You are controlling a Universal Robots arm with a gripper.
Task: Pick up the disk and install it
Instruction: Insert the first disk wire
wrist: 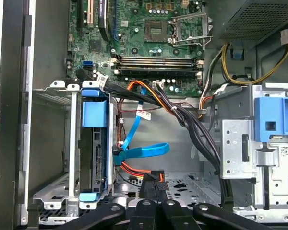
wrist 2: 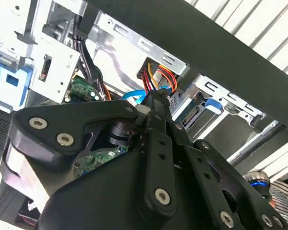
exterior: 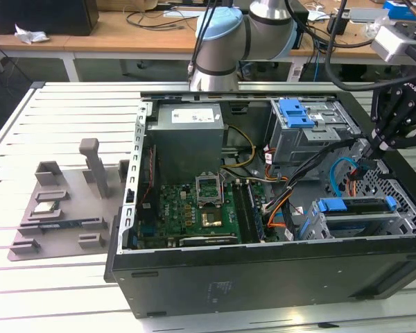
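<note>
The disk [wrist: 97, 155] sits edge-on in the lower drive cage [wrist: 50, 143] of the open computer case, its blue carrier tabs showing at both ends. The exterior view has the disk [exterior: 357, 211] lying in the cage at the case's right. My gripper [wrist: 155, 190] hangs beside the cage, a short way from the disk's connector edge. It is shut on a black cable connector [wrist: 151, 177] with red, orange and yellow wires. The second wrist view shows the gripper [wrist 2: 156, 108] pinching that connector [wrist 2: 156, 96]. In the exterior view the gripper [exterior: 369, 147] is above the case's right end.
A blue data cable [wrist: 139, 152] loops between cage and gripper, and black cable bundles [wrist: 192, 124] run across the case floor. The motherboard [exterior: 194, 208], power supply [exterior: 187, 135] and upper bay with a blue bracket [exterior: 296, 112] fill the case. A grey fixture tray [exterior: 62, 208] lies on the exterior view's left.
</note>
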